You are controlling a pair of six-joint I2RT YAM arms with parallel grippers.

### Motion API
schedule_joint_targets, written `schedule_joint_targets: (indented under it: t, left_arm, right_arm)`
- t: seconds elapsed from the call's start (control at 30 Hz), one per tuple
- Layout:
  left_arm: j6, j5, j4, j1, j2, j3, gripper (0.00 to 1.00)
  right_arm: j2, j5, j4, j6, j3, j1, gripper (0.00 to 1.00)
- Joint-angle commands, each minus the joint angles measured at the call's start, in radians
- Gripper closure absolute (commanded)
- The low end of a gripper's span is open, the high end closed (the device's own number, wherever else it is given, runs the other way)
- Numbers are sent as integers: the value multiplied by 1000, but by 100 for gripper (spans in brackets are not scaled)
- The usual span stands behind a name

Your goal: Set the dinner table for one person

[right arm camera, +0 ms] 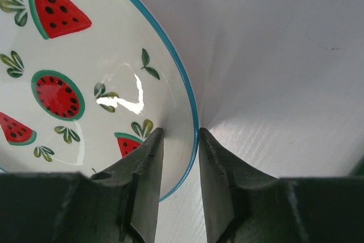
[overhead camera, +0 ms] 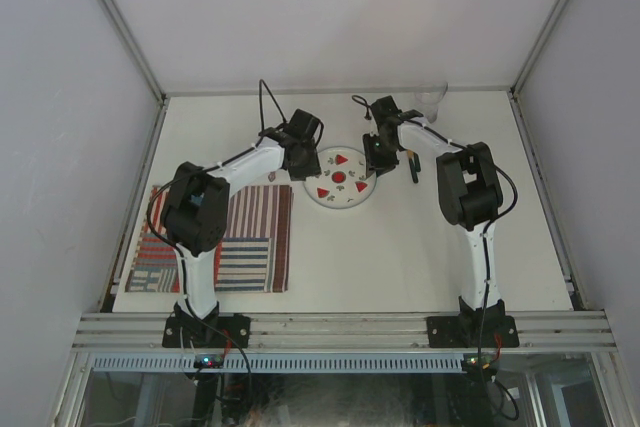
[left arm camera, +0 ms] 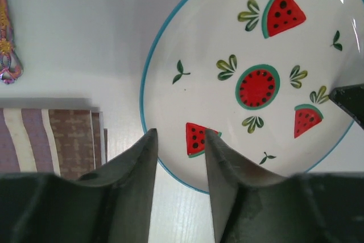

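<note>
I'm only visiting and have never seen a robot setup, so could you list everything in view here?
dinner table: one, off-white, under everything.
plate: one, white with a blue rim and red watermelon pictures, mid-table between the grippers.
placemat: one, red, white and blue stripes, near left, partly under the left arm.
glass: one, clear, far edge, right of centre.
utensils: at least three, two with dark green handles right of the right gripper, one iridescent pink-gold, off the placemat's corner; only part shows, kind unclear.
left gripper: one, black, above the plate's left rim.
right gripper: one, black, astride the plate's right rim.
arms: two, white and black, bolted at the near edge.
</note>
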Motion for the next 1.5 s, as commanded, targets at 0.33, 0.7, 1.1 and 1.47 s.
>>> schedule_joint_targets:
  t: [0.33,0.7,1.1,1.47]
  left_arm:
    - [65,-52,-37,4,61,20,51]
    - [86,-71,-45,13,99,43,51]
    - [103,5,-22,13,163,103,84]
    - [105,25,24,13,140,36,100]
  right_arm:
    - [-26,32,6,-8,-31,8,67]
    - [-19,27,8,-8,-31,7,71]
    - [-6,11,13,-4,-34,17,84]
    - [8,-33,27,-6,-47,36,100]
